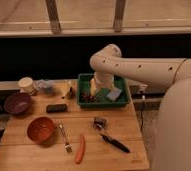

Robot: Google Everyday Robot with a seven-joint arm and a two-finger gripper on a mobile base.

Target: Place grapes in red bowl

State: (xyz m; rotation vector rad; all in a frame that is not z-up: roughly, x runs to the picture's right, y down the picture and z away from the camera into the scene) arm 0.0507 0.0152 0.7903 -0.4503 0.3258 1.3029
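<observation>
- Grapes: a small, dark red-purple, lumpy bunch lying in the 8 o'clock corner of the green tray. The gripper is well above them, jaws apart.
- Red bowl: round, orange-red, upright, at the table's 8 o'clock. It is well apart from the grapes, at their 7 o'clock.

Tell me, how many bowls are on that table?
2. The red bowl sits front left; a purple bowl at the left edge. The gripper is well above the green tray beside the grapes; the arm may hide more there.
</observation>
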